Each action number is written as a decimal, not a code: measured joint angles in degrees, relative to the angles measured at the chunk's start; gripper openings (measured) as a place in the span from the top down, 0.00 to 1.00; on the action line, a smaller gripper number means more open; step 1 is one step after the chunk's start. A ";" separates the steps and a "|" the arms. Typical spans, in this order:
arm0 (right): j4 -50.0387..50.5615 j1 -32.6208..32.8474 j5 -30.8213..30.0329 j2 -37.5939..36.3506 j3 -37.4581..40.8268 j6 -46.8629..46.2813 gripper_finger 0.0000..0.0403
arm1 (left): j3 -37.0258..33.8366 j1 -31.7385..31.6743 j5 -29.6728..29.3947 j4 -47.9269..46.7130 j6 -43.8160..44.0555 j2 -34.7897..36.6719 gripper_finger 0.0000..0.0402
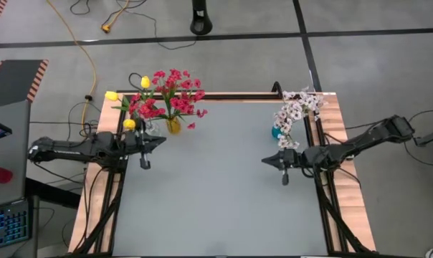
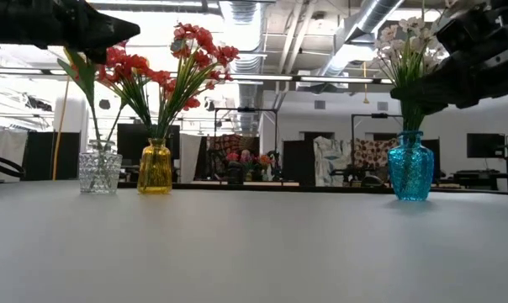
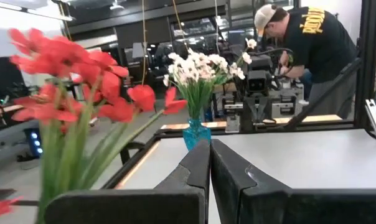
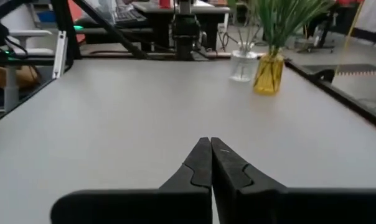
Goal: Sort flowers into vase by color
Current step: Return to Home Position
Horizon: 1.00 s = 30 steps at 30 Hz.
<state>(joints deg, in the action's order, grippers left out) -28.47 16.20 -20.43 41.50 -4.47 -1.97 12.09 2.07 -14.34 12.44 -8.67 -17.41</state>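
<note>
**Glass, matt grey and dull black**

The bench (image 1: 224, 186) has a smooth, matt grey top, edged along both sides by pale wood-grain strips (image 1: 338, 129). The transparent vase (image 2: 99, 172) is clear glass with a faceted, cut pattern that catches the light. The yellow vase (image 2: 155, 167) is textured, glossy, see-through glass. The blue vase (image 2: 410, 171) is glossy glass with a pebbled, bumpy skin. The red flowers (image 1: 172, 97) and white flowers (image 1: 295, 111) have matt, cloth-like petals. The left claw (image 3: 210, 144) and right claw (image 4: 209, 142) show smooth, matt black fingers, plastic by the look.
</note>
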 joint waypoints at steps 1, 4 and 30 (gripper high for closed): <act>0.38 -0.66 0.45 -0.80 0.00 0.81 0.94 | 0.01 0.00 -0.09 -1.33 -0.08 1.42 1.00; 4.02 -2.23 0.88 -3.85 0.00 1.83 0.93 | 0.01 0.00 -0.26 -6.56 -0.54 7.10 1.00; 35.64 -11.48 1.05 -39.05 -0.02 3.55 0.93 | -11.44 -0.12 -1.92 -3.49 -1.83 17.18 1.00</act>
<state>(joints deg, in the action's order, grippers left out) 7.18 4.72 -19.38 2.45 -4.49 1.58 0.64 1.95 -16.26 8.95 -10.50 -0.23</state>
